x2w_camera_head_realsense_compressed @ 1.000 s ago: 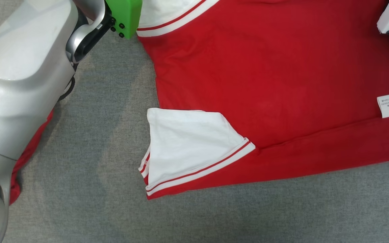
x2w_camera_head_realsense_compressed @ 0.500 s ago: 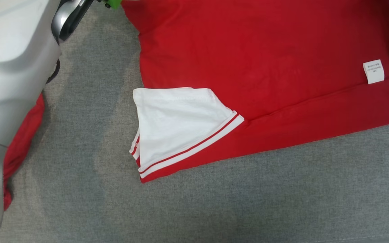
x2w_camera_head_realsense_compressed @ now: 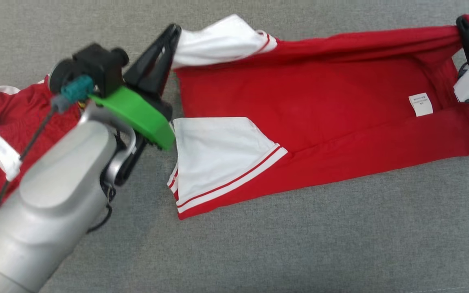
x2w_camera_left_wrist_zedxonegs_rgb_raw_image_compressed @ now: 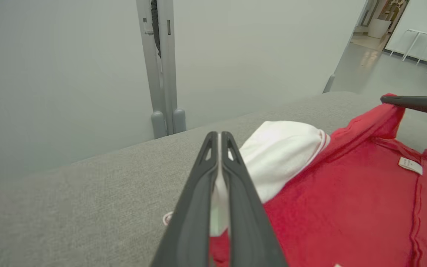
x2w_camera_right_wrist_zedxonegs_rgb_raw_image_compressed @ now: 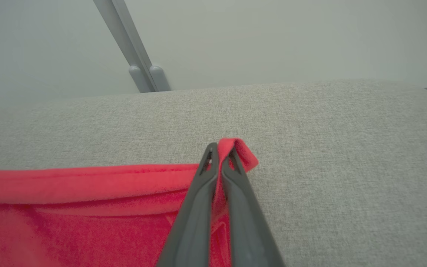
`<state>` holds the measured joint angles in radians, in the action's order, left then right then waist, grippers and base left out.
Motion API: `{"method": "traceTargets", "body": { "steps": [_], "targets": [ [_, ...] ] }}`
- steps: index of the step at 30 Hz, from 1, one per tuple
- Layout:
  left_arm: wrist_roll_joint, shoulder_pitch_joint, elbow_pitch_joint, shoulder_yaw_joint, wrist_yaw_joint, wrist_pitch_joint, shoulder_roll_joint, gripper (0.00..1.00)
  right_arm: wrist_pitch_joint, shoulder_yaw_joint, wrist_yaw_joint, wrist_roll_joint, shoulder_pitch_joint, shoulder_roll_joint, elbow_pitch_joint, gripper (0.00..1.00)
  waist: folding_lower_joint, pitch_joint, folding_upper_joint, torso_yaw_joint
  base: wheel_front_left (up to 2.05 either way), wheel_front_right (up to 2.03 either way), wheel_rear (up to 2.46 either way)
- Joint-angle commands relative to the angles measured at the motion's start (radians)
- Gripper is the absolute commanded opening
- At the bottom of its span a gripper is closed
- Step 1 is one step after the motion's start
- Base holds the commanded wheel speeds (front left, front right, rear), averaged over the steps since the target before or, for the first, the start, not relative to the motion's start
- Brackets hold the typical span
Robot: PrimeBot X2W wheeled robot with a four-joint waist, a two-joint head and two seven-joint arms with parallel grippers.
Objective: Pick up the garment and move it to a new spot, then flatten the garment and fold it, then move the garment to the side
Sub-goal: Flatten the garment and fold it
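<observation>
Left hand [x2w_camera_head_realsense_compressed: 173,30], right hand [x2w_camera_head_realsense_compressed: 463,23]; garment [x2w_camera_head_realsense_compressed: 320,101] between

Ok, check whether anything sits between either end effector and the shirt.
Nothing visible does. The left end effector is shut on the white sleeve of the shirt, and the right end effector is shut on its red far corner.

A grey fabric counter [x2w_camera_head_realsense_compressed: 259,252] meets a plain pale wall [x2w_camera_right_wrist_zedxonegs_rgb_raw_image_compressed: 272,37]. A grey post [x2w_camera_left_wrist_zedxonegs_rgb_raw_image_compressed: 159,74] rises behind its far edge.
</observation>
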<state>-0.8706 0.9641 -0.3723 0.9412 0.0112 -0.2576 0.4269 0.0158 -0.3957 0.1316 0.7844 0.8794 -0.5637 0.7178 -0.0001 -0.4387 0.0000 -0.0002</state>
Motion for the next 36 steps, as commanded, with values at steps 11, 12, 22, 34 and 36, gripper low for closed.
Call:
{"method": "traceTargets", "body": {
  "steps": [11,12,22,34,36],
  "targets": [
    [-0.034,-0.323,0.302,0.054,0.175,0.007,0.072,0.00,-0.002,0.013,-0.002,0.067,-0.179,-0.049,-0.012,0.00,0.0001,0.070,0.0000,0.039,0.00,0.00,0.00],
    [-0.040,-0.335,0.306,0.058,0.178,0.007,0.067,0.00,0.000,0.013,-0.002,0.067,-0.190,-0.049,-0.011,0.00,0.0001,0.070,0.0000,0.040,0.00,0.00,0.00],
    [-0.050,-0.410,0.220,0.059,0.193,0.000,0.013,1.00,0.053,0.029,-0.002,0.048,-0.252,-0.010,0.032,1.00,0.0001,0.121,0.0000,0.030,0.00,0.00,0.00],
    [0.241,-0.708,0.355,-0.235,0.335,-0.006,-0.060,1.00,0.210,0.072,-0.002,0.008,-0.473,0.051,-0.006,1.00,0.0001,0.300,0.0000,0.006,0.00,0.00,0.00],
    [0.306,-0.773,0.381,-0.283,0.337,-0.006,-0.083,1.00,0.219,0.086,-0.002,0.006,-0.511,0.071,-0.012,1.00,0.0001,0.319,0.0000,0.007,0.00,0.00,0.00]
  ]
}}
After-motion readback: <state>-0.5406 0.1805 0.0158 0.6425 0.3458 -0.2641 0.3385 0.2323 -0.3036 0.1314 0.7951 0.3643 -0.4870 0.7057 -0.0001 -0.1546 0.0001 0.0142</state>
